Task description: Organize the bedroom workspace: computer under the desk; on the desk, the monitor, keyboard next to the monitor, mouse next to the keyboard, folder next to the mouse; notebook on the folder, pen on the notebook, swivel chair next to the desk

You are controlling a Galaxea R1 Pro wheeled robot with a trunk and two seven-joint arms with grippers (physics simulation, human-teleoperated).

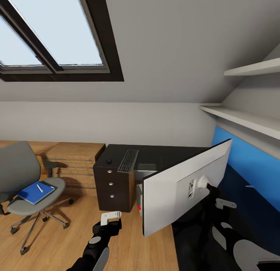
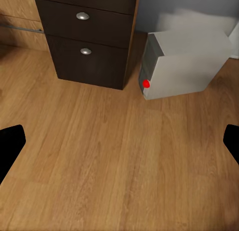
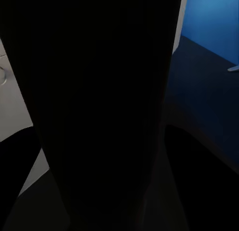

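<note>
At the centre right of the head view, the monitor (image 1: 177, 189) is tilted with its pale back toward the camera, above the near end of the black desk (image 1: 163, 152). Its black stand (image 3: 99, 106) is a broad dark column across the right wrist view, and the right gripper (image 1: 225, 203) sits just behind the monitor's mount at the lower right; whether its fingers are pinching the stand or spread cannot be told.

The left gripper (image 1: 111, 217) hangs low at the bottom centre over the wooden floor (image 2: 109, 156), its dark fingertips (image 2: 10, 146) at the two side edges of the left wrist view, spread wide with nothing between them.

The keyboard (image 1: 128, 160) lies on the desk's far left part, with the small black mouse (image 1: 109, 161) near it on the left, above the three drawers. The silver-grey computer (image 2: 186, 64) stands on the floor just right of the drawer block, its red button facing forward.

At the left of the head view stands the grey swivel chair (image 1: 23, 173), well apart from the desk. On its seat lies the blue folder (image 1: 35, 192) with the white pen (image 1: 39, 187) on top. Behind it a light wooden drawer chest (image 1: 76, 162) stands against the wall, beside the desk.
</note>
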